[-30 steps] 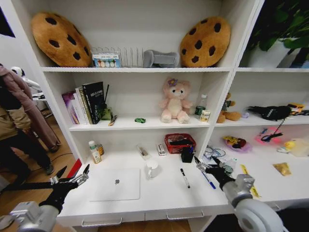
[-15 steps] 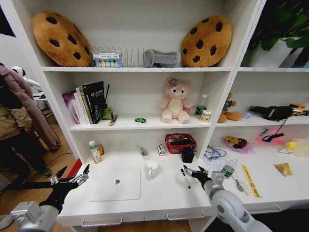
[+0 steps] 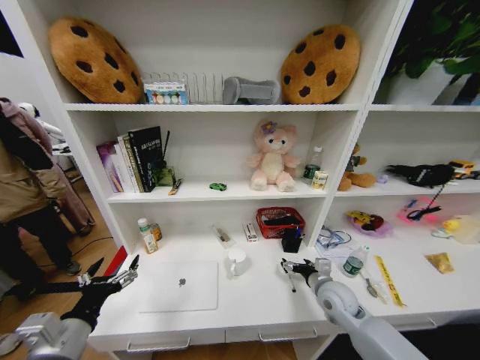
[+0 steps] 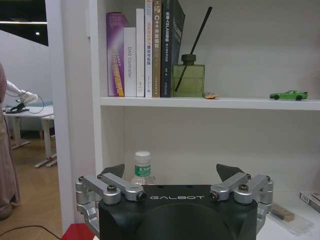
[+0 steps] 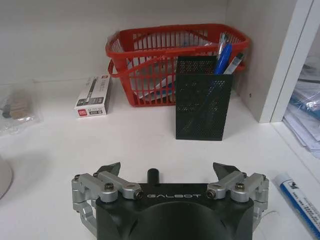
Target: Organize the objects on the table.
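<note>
So the desk (image 3: 247, 300) is barely sorted yet, going by how things lie. The silver laptop (image 3: 180, 286) sits closed near the front edge, left of middle. The right gripper (image 3: 289, 265) hangs low over a black marker (image 5: 152, 175) mid-desk, fingers spread wide and pinching nothing, pen cup (image 5: 202, 98) just ahead. The left gripper (image 3: 112, 279) is parked off the desk's left end, fingers spread too. The green toy car (image 3: 217, 187) is up on the shelf.

The left gripper (image 3: 112, 279) is held with fingers spread beyond the table's left front corner. The right gripper (image 3: 294, 267) is extended low over the table's middle, fingers parted.
</note>
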Robot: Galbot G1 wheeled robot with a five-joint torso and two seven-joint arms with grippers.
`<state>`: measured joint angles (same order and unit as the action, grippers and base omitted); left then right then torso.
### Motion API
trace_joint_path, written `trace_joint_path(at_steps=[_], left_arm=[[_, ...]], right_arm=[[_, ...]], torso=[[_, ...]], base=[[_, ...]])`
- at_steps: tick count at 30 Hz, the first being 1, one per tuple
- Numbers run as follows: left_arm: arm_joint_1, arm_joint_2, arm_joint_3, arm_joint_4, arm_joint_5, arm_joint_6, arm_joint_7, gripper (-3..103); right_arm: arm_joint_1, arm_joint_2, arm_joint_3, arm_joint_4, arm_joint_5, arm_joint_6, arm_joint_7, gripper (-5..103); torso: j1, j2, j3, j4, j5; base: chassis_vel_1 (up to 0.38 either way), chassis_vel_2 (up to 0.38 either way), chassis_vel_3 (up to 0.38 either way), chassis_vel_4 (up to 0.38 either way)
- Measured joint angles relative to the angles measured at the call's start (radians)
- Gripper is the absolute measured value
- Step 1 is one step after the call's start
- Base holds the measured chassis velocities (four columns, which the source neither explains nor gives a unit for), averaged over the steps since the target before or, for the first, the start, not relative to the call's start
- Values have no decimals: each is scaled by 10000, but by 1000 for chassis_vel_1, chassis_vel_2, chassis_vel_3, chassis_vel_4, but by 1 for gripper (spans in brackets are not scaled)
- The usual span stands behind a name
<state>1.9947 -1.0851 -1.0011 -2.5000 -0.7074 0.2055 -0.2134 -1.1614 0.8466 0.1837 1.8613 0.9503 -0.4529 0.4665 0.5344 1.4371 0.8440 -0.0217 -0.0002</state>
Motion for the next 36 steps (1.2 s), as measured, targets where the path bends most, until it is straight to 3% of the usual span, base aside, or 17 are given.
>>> trace_joint_path(at_steps=[17,21,22,36], left_arm=[[0,-1,0,0,0,0,0,100],[0,0,0,0,0,0,0,100],[0,0,0,0,0,0,0,100],[0,0,0,0,0,0,0,100]], right_arm=[[733,239,-939,-500,185,-1,133,102],[736,251,-958,-500,281,-1,192,96],[710,259,-957,-505,316,0,197,89],[736,318,-890,-731,523,26,197,73]], torso=[[-1,0,0,1,2],[-1,0,0,1,1],[-1,0,0,1,1],[-3,1,-2,0,0]], base=[[0,0,0,0],[0,0,0,0],[0,0,0,0],[0,0,0,0]])
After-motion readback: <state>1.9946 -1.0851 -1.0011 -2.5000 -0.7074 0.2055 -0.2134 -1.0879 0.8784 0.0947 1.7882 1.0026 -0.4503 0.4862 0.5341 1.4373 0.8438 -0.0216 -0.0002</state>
